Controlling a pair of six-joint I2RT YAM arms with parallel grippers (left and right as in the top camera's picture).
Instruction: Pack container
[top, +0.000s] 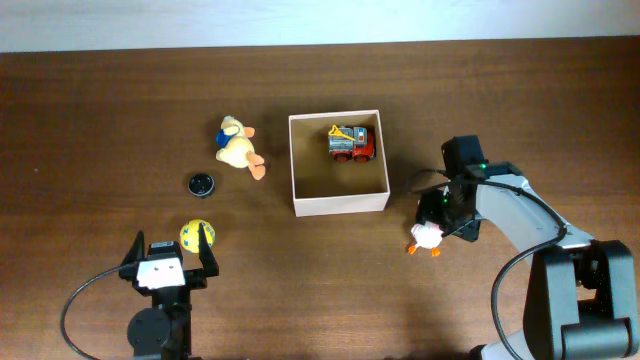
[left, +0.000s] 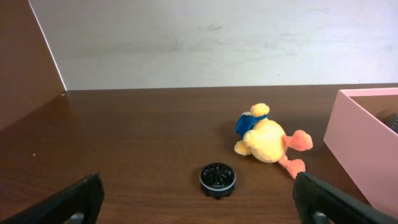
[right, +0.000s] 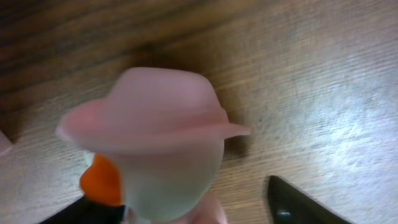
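You had the container (top: 338, 206), a square, shallow, open-topped box with thin cream-white walls and a tan cardboard-like floor, sitting on the dark brown wooden table (top: 100, 120) a little right of its middle. In the left wrist view its near wall (left: 367, 149) looked pinkish at the right edge. One small red and grey toy truck (top: 351, 143) lay inside it, in the far right corner.

Left of the container, just beside its far left corner, the yellow plush duck with a blue cap and orange feet (top: 238, 148) (left: 267, 138) lay on its side. Further left of the container and nearer to you was a small black round ribbed disc (top: 201, 184) (left: 217, 180), apart from the duck. Nearer still sat a yellow ball with blue markings (top: 197, 235).

Your left gripper (top: 170, 262) (left: 199, 202) was well left of the container and nearer to you than it, right by the ball, its fingers (left: 68, 202) spread wide with nothing between them.

Your right gripper (top: 436, 222) (right: 193, 208) was down to the right of the container's near right corner, over a small white figure with a brimmed hat and orange beak and feet (top: 427, 237) (right: 161, 143). The fingers (right: 298, 202) stood either side of the figure, parted, and a strip of table showed between one finger and the toy. The figure stood on the table outside the container.
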